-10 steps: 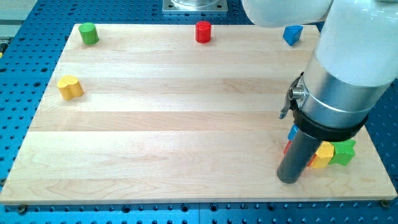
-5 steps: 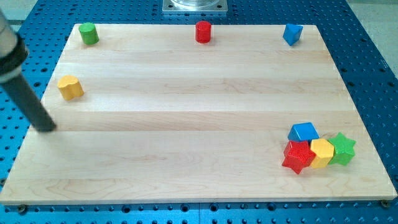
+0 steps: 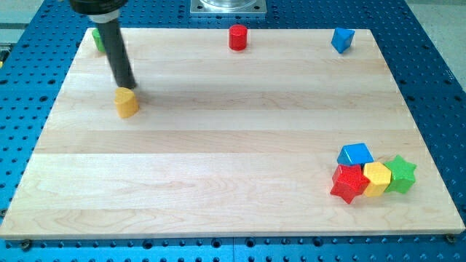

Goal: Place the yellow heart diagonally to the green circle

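Observation:
The yellow heart (image 3: 127, 102) lies on the wooden board in the upper left part of the view. My tip (image 3: 128, 84) stands just above it in the view, touching or nearly touching its top edge. The green circle (image 3: 95, 38) sits at the board's top left corner, mostly hidden behind the dark rod; only a sliver shows at the rod's left side. The heart lies below and to the right of the green circle.
A red cylinder (image 3: 237, 37) stands at the top middle and a blue block (image 3: 342, 39) at the top right. At the bottom right a blue cube (image 3: 355, 154), a red star (image 3: 348, 183), a yellow hexagon (image 3: 377, 178) and a green star (image 3: 402, 174) cluster together.
The rod left the bottom right cluster, swept to the far left, then came to the top left. The yellow heart has been pushed rightward by about sixty pixels.

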Motion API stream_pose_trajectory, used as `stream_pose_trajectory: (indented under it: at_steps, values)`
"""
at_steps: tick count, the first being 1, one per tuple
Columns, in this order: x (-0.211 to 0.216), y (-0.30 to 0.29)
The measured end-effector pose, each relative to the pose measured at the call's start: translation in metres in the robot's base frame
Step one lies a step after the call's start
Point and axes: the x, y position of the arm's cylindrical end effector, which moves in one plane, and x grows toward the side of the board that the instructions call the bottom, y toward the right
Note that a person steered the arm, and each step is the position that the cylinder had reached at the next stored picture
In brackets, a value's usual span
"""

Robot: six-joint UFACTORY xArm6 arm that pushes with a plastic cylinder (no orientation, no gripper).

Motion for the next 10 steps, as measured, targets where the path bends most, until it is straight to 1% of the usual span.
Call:
stream_pose_trajectory:
  at_steps: [1, 2, 3, 4, 5, 6, 7, 8, 9, 10]
  values:
    - [0.044, 0.036]
    - [0.056, 0.172]
    - [0.044, 0.119]
    - [0.068, 0.058]
    - [0.096, 0.086]
    - [0.102, 0.185]
    - [0.1, 0.151]
    - [0.098, 0.234]
    - [0.096, 0.295]
    - [0.083, 0.312]
